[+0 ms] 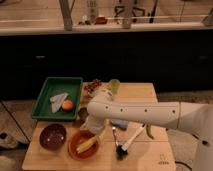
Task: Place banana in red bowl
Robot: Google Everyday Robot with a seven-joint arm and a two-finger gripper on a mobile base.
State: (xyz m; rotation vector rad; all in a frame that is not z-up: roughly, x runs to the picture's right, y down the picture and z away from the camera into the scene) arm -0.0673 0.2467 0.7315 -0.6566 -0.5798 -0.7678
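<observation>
The banana (86, 145) is a small pale yellow curved fruit lying inside the red bowl (73, 150) at the front of the wooden table. My white arm reaches in from the right. My gripper (96, 131) hangs just above the bowl's right rim, right over the banana's far end. Whether it touches the banana cannot be told.
A maroon bowl (52, 136) sits left of the red bowl. A green tray (47, 95) at the back left holds an orange fruit (67, 104) and a white cloth (58, 101). A black-and-white brush (127, 144), a green vegetable (148, 132), a green cup (114, 86) and dark berries (92, 87) lie nearby.
</observation>
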